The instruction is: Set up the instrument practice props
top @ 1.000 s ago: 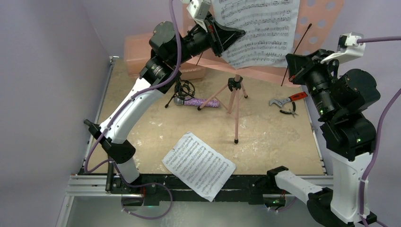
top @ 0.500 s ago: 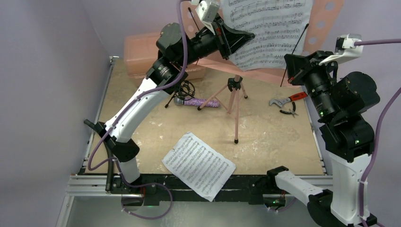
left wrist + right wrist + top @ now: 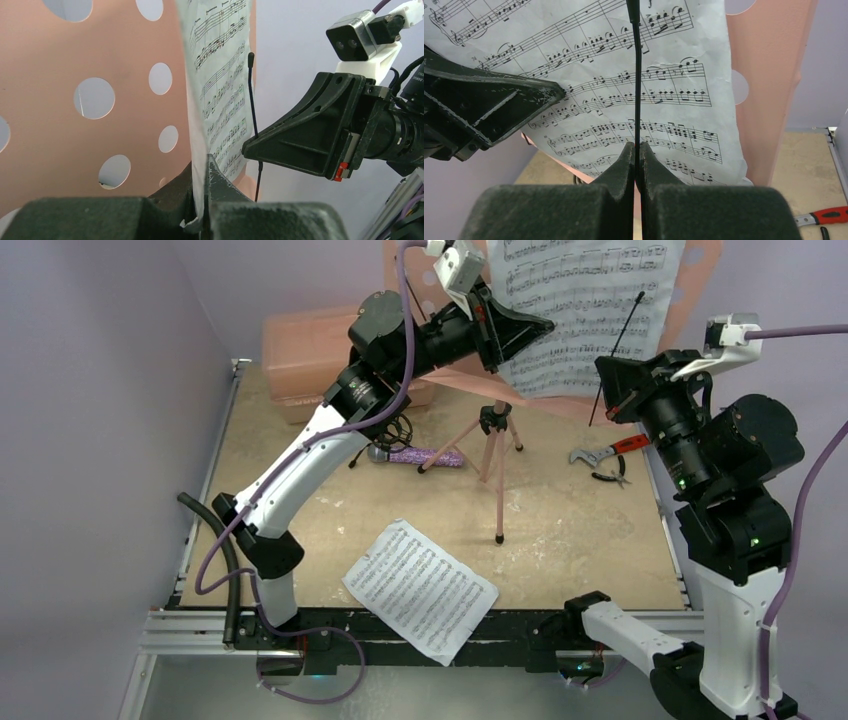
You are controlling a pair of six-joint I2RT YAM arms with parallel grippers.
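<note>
as the left gripper (image 3: 526, 328) swung right over the last second, its sheet-music page (image 3: 590, 310) slid further across the pink perforated music stand (image 3: 125, 130), so seating that page looked nearly done. its jaws were pressed together on the page's left edge. the right gripper (image 3: 606, 392) pinched a thin black rod (image 3: 625, 340) standing before the page. a second page (image 3: 420, 590) lay at the table's (image 3: 580, 530) near edge.

Far left on your desk (image 3: 590, 540), there's the salmon-pink lidded case (image 3: 300, 350), sitting at the far edge. Over at the right edge, a red-handled wrench (image 3: 608, 450) lies flat, with small black pliers (image 3: 609, 477) just beside it, on the near side.
</note>
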